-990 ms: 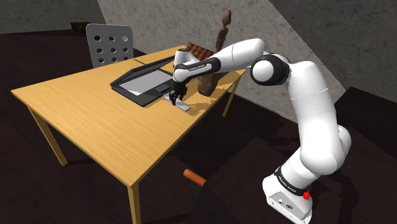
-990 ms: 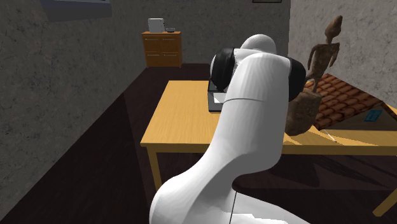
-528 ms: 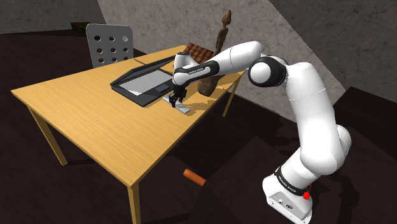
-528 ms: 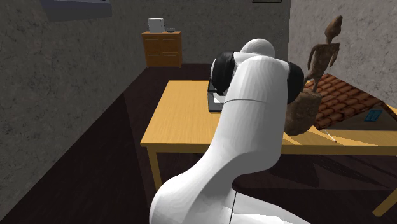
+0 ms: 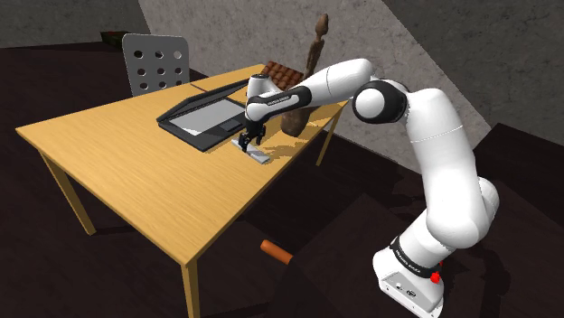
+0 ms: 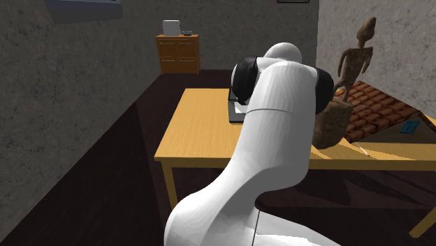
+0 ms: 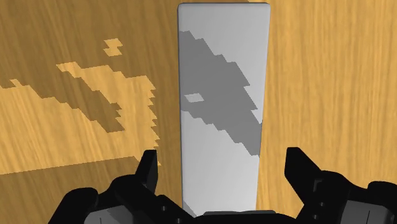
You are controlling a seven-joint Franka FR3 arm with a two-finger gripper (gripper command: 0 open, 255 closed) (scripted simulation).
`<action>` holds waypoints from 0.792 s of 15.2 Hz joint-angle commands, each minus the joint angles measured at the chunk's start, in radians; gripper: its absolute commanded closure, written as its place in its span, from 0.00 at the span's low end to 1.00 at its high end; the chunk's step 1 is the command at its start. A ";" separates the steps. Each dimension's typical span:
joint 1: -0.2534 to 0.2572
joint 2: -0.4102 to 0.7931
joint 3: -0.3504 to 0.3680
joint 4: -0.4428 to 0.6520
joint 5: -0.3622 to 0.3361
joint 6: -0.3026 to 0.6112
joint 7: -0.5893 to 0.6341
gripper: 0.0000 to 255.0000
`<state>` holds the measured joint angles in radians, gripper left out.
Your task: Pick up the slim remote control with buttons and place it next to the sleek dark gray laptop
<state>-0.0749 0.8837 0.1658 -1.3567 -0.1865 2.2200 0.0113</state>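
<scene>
**Gripper over remote, grasp not yet made**
Gripper [image 7: 224, 167]: fingers spread, straddling remote [image 7: 222, 76] near one end, touching nothing. Remote: flat pale-grey slab on table [image 5: 136, 172], just beside laptop [image 5: 203, 119]. Probably light, rigid, smooth and perhaps slippery. Best pinched across its narrow width, on the long edges.

I see my smooth white arm [image 5: 434, 144] built of rounded, tube-like links, with dark joints [image 5: 372, 101] between them. A black collar [image 5: 408, 257] with small white lettering rings its foot, beside a small red button [image 5: 436, 276]. The black-and-grey gripper [image 5: 249, 141] ends in two angular fingers [image 7: 149, 172].
</scene>
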 commanded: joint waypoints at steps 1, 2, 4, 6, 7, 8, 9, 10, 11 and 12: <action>0.000 0.000 0.000 0.000 0.000 0.000 0.000 0.00; -0.002 -0.022 0.003 -0.003 0.003 -0.019 -0.001 0.00; -0.004 -0.063 0.008 -0.004 0.009 -0.059 -0.004 0.00; -0.005 -0.078 0.010 -0.003 0.011 -0.075 -0.006 0.00; -0.005 -0.078 0.010 -0.003 0.011 -0.075 -0.006 0.00; -0.005 -0.078 0.010 -0.003 0.011 -0.075 -0.006 0.00; -0.005 -0.078 0.010 -0.003 0.011 -0.075 -0.006 0.00; -0.005 -0.078 0.010 -0.003 0.011 -0.075 -0.006 0.00; -0.005 -0.078 0.010 -0.003 0.011 -0.075 -0.006 0.00; -0.005 -0.078 0.010 -0.003 0.011 -0.075 -0.006 0.00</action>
<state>-0.0797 0.8059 0.1761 -1.3589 -0.1753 2.1447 0.0057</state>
